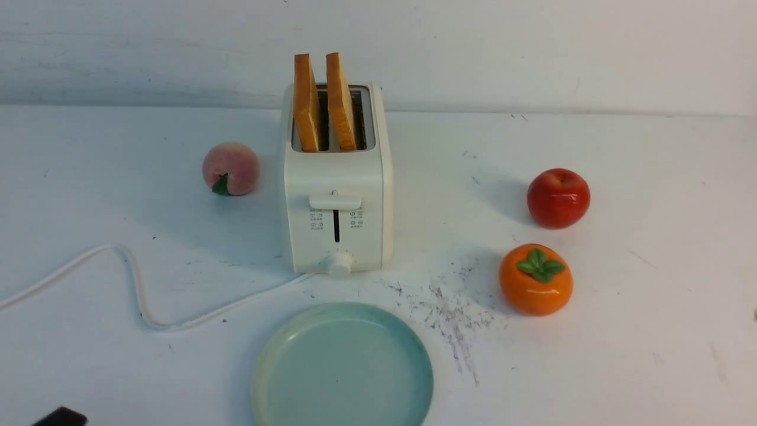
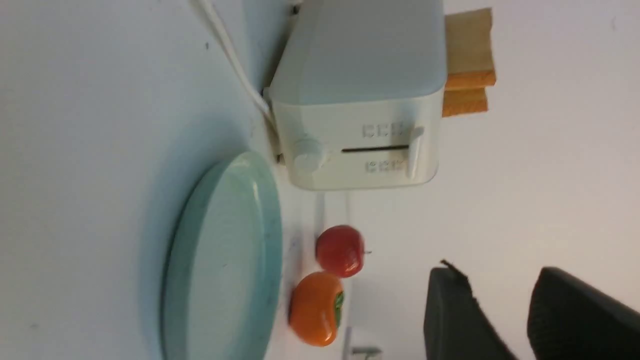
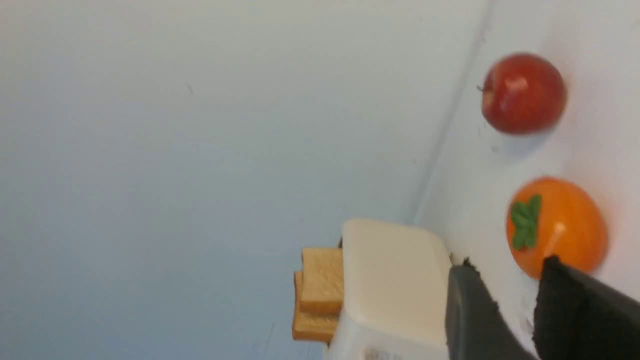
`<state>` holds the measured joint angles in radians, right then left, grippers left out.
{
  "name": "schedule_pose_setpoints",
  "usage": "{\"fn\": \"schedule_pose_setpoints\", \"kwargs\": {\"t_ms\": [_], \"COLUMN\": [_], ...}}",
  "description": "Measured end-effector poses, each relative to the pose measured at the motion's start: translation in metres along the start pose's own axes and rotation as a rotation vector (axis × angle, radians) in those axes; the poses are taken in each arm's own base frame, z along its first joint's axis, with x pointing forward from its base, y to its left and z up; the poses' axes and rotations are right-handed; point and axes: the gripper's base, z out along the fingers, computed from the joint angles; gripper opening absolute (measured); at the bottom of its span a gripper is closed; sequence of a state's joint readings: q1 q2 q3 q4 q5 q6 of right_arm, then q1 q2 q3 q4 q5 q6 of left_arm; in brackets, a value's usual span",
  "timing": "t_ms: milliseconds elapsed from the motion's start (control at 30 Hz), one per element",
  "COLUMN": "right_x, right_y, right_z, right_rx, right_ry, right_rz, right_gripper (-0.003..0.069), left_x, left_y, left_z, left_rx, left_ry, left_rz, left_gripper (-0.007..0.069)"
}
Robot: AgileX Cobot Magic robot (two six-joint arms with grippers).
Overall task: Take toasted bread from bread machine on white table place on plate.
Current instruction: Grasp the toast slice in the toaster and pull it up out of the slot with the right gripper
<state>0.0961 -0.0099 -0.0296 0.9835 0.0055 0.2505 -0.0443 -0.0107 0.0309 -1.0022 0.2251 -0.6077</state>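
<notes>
While both slices of the toasted bread [image 1: 306, 103] stood upright in the slots of the bread machine [image 1: 366, 183], with about half of each rising above its top, neither gripper touched them. The machine sat in the middle of the white table [image 1: 621, 331], and the plate [image 1: 343, 367] lay bare just in front of it, on the robot's side. The slices showed their thin crust edges to the robot and their broad faces looked to the left and the right, so their long line ran away from the robot, along the slots. A grip would probably need the fingers to come from above and close across the faces, from side to side. The left gripper [image 2: 497, 280] was partly open and held nothing. The right gripper [image 3: 505, 270] also had a gap between its fingers and was empty. Both were well apart from the bread, which lay ahead of the jaws. Which arm was nearer could not be told; each arm seemed suited to the slice on its own side.
</notes>
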Motion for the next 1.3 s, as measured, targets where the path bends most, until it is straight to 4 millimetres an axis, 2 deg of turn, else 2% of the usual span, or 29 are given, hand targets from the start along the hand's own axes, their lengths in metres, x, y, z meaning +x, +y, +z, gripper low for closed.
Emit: {"fn": "schedule_pose_setpoints", "kwargs": {"t_ms": [33, 100, 167, 200, 267, 367, 400, 433, 467, 500, 567, 600, 633, 667, 700, 733, 767, 800, 867, 1000, 1067, 1100, 1133, 1167, 1200, 1300], "right_x": [-0.002, -0.019, -0.030, -0.031, -0.035, -0.028, -0.024, -0.022, -0.014, -0.010, 0.001, 0.002, 0.008, 0.010, 0.012, 0.013, 0.017, 0.019, 0.038, 0.091, 0.115, 0.117, 0.133, 0.136, 0.149, 0.164], "right_y": [0.002, 0.040, 0.071, 0.074, 0.107, 0.126, 0.130, 0.130, 0.128, 0.125, 0.109, 0.108, 0.096, 0.091, 0.085, 0.083, 0.076, 0.077, 0.078, 0.099, 0.110, 0.111, 0.119, 0.121, 0.130, 0.148], "right_z": [0.000, -0.001, 0.001, 0.002, 0.017, 0.042, 0.057, 0.059, 0.080, 0.091, 0.120, 0.123, 0.141, 0.147, 0.161, 0.163, 0.181, 0.187, 0.214, 0.246, 0.260, 0.261, 0.275, 0.276, 0.292, 0.310], "right_rx": [-0.008, -0.093, -0.123, -0.125, -0.126, -0.113, -0.096, -0.095, -0.056, -0.027, 0.101, 0.110, 0.214, 0.254, 0.305, 0.314, 0.343, 0.336, 0.261, 0.087, 0.060, 0.055, 0.080, 0.079, 0.122, 0.156], "right_ry": [-0.013, -0.107, -0.132, -0.135, -0.067, 0.136, 0.236, 0.271, 0.424, 0.512, 0.785, 0.806, 0.973, 1.043, 1.123, 1.146, 1.223, 1.234, 1.317, 1.435, 1.457, 1.460, 1.449, 1.447, 1.401, 1.298], "right_rz": [-0.012, -0.204, -0.387, -0.405, -0.633, -0.793, -0.835, -0.840, -0.867, -0.873, -0.870, -0.857, -0.835, -0.833, -0.813, -0.809, -0.776, -0.774, -0.740, -0.807, -0.880, -0.895, -0.987, -0.981, -1.087, -1.179], "right_gripper": [0.0161, 0.0077, 0.0008, 0.0003, -0.0013, -0.0004, -0.0002, -0.0002, -0.0001, -0.0001, -0.0001, -0.0001, -0.0001, -0.0001, -0.0001, -0.0001, -0.0001, -0.0001, -0.0001, -0.0001, -0.0001, -0.0001, -0.0001, -0.0001, -0.0001, 0.0003], "left_x": [-0.001, -0.007, -0.009, -0.009, -0.005, 0.001, 0.005, 0.006, 0.011, 0.015, 0.023, 0.023, 0.026, 0.027, 0.027, 0.026, 0.025, 0.024, 0.020, 0.014, 0.012, 0.012, 0.012, 0.012, 0.012, 0.012], "left_y": [-0.001, -0.017, -0.042, -0.045, -0.078, -0.100, -0.103, -0.103, -0.103, -0.101, -0.091, -0.089, -0.084, -0.081, -0.077, -0.077, -0.073, -0.073, -0.074, -0.078, -0.077, -0.077, -0.077, -0.077, -0.077, -0.077], "left_z": [0.000, -0.003, -0.009, -0.010, -0.019, -0.016, -0.006, -0.005, 0.009, 0.014, 0.034, 0.037, 0.045, 0.050, 0.057, 0.058, 0.066, 0.068, 0.080, 0.091, 0.093, 0.094, 0.094, 0.094, 0.094, 0.094], "left_rx": [0.006, 0.096, 0.186, 0.195, 0.274, 0.241, 0.172, 0.162, 0.065, 0.015, -0.166, -0.192, -0.272, -0.316, -0.368, -0.374, -0.415, -0.420, -0.437, -0.432, -0.435, -0.436, -0.438, -0.438, -0.438, -0.439], "left_ry": [-0.006, -0.079, -0.124, -0.128, -0.146, -0.095, -0.020, -0.007, 0.097, 0.173, 0.367, 0.385, 0.476, 0.518, 0.559, 0.560, 0.578, 0.577, 0.555, 0.508, 0.493, 0.494, 0.493, 0.493, 0.496, 0.500], "left_rz": [-0.005, 0.008, 0.089, 0.099, 0.262, 0.408, 0.462, 0.467, 0.490, 0.500, 0.497, 0.492, 0.482, 0.474, 0.467, 0.465, 0.459, 0.461, 0.480, 0.507, 0.509, 0.508, 0.509, 0.509, 0.511, 0.510], "left_gripper": [0.0198, 0.0147, 0.0100, 0.0096, 0.0036, -0.0008, -0.0013, -0.0013, -0.0013, -0.0013, -0.0013, -0.0013, -0.0013, -0.0013, -0.0013, -0.0013, -0.0013, -0.0013, -0.0013, -0.0013, -0.0013, -0.0013, -0.0013, -0.0013, -0.0013, -0.0013]}}
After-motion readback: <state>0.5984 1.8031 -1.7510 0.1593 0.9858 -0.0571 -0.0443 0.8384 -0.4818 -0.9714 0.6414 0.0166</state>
